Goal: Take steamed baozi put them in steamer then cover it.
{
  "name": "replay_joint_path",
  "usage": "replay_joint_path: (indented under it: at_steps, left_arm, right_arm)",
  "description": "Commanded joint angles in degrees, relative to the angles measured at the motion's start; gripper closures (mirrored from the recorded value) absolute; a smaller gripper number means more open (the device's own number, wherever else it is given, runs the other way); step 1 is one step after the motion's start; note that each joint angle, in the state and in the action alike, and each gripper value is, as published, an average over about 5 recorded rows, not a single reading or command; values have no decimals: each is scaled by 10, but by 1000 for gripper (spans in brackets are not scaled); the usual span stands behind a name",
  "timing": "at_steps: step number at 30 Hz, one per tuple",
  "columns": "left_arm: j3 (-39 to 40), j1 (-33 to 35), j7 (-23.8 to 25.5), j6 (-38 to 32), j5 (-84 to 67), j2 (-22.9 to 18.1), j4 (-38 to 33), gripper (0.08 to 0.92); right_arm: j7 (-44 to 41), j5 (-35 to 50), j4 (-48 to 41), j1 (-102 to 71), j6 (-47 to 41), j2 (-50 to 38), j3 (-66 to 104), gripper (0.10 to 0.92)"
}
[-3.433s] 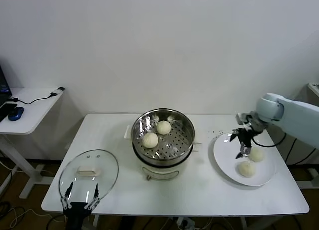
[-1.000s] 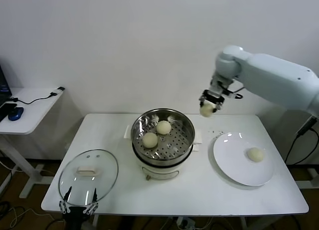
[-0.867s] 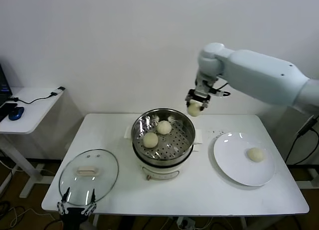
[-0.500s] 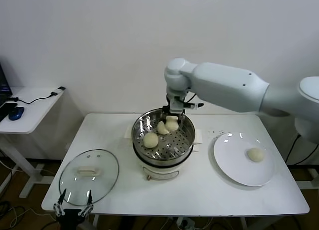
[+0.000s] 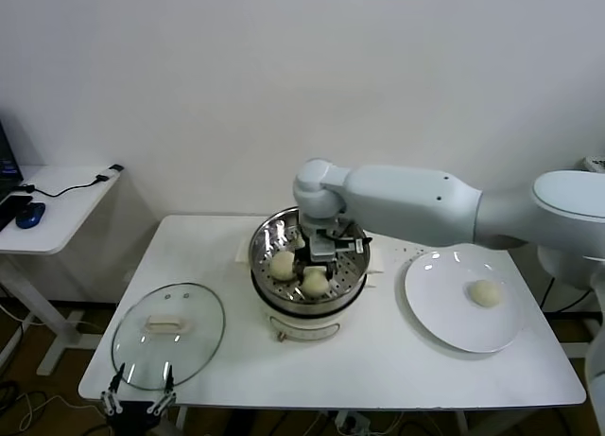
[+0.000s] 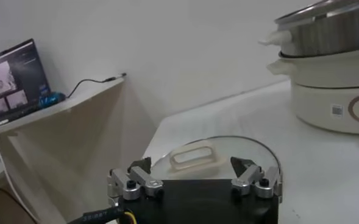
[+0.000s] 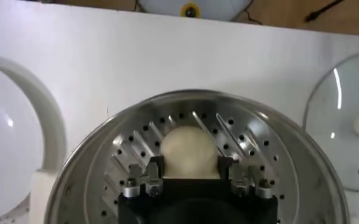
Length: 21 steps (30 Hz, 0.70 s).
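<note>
Baozi gripped between right gripper fingers inside steamer, left gripper parked open beside cover

Right arm reached across over the steamer w/ its gripper down inside, blocking entry from above and the right, while bare tabletop lay open btwn steamer, cover and plate.
</note>
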Motion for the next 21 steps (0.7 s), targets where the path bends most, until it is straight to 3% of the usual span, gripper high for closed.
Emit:
replay_joint_path:
  at_steps: [1, 4, 12, 21]
  left_arm:
    - [0, 1, 0, -1, -1, -1, 2, 177]
    - [-1, 0, 0, -1, -1, 0, 3, 177]
    - [0, -3, 0, -1, -1, 1, 6, 177]
    - [3, -1, -1, 0, 2, -1, 3, 177]
  right_arm:
    - [1, 0, 16, -17, 0, 4, -7, 438]
    - [4, -1, 11, -19, 0, 5, -6, 406]
    - [0, -35, -7, -15, 27, 6, 23, 218]
    - [11, 4, -33, 25, 21, -15, 36, 203]
